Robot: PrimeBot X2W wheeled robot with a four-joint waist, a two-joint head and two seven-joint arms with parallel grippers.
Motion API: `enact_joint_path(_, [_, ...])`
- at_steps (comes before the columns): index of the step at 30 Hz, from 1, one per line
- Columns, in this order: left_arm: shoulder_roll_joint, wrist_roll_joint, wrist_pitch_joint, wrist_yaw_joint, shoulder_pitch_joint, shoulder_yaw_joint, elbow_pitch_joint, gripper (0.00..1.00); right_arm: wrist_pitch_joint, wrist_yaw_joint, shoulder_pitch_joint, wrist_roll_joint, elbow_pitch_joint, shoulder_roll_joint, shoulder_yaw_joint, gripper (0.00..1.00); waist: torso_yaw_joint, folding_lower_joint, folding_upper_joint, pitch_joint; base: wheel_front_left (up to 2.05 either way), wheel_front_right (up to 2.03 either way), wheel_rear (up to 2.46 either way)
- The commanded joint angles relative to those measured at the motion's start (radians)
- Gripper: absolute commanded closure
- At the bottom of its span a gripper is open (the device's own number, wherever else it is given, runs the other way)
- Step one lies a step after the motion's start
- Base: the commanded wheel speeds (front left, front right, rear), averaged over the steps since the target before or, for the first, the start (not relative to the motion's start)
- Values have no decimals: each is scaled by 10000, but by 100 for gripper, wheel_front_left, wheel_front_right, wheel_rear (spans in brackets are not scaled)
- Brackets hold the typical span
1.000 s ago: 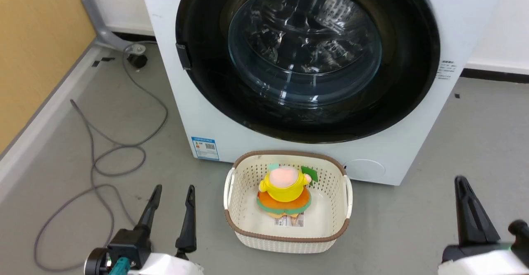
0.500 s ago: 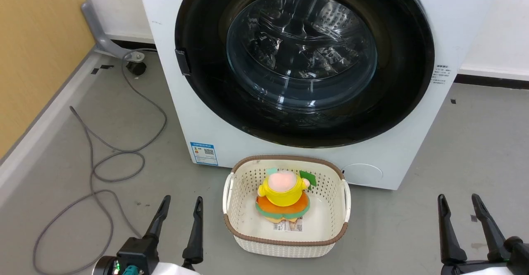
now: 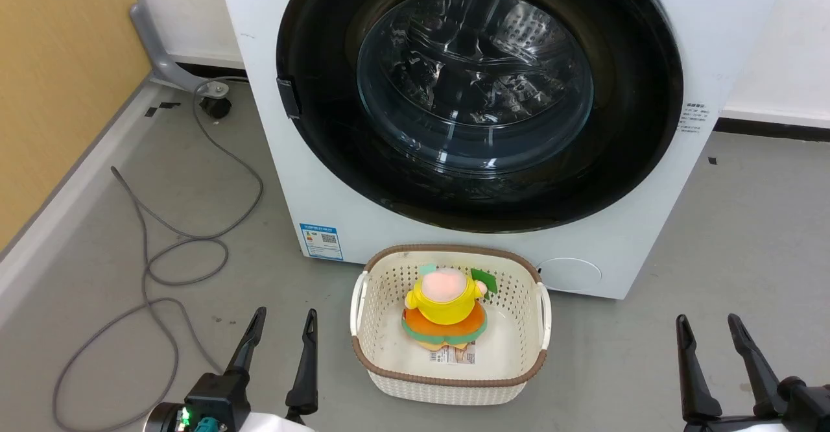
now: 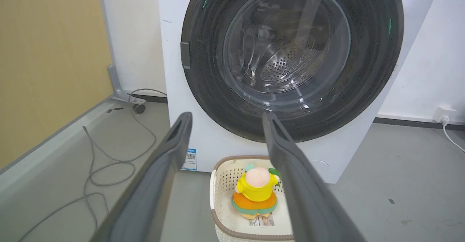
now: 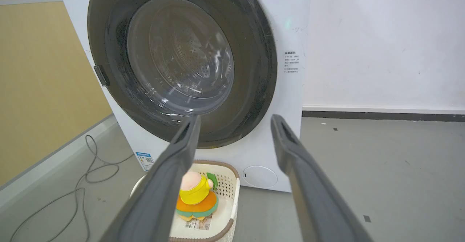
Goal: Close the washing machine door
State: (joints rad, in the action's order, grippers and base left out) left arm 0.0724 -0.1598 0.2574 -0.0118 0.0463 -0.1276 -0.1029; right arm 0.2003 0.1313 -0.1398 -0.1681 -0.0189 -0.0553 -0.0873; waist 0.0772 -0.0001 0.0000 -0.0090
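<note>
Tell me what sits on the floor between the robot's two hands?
A basket holding a toy, between left hand and right hand, in the head view.

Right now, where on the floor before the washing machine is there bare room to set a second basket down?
Bare floor lies between the laundry basket and the right claw, stretching right past the corner of the washing machine. The left is crowded: a grey cable loops across the floor between the skirting and the left claw.
</note>
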Motion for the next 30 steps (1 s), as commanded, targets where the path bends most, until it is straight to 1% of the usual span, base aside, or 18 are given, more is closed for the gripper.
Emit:
enact_joint_path(1, [42,101,44,36,28,-23,10,0,68,-6,-110,-79,35,50,17,0,-1,1,0,6,0,0,0])
enact_joint_path(4, [48,98,44,25,23,-42,75,0,74,-6,-78,-80,77,50,19,0,5,1,0,14,0,0,0])
enact_joint_path(5, [23,2,0,0,0,-33,63,100,10,0,1,0,71,0,6,100,6,1,0,14,0,0,0])
enact_joint_path(30, [-21,264,-446,18,-79,191,210,100,-355,1,243,296,91,9,145,100,-127,1,0,29,0,0,0])
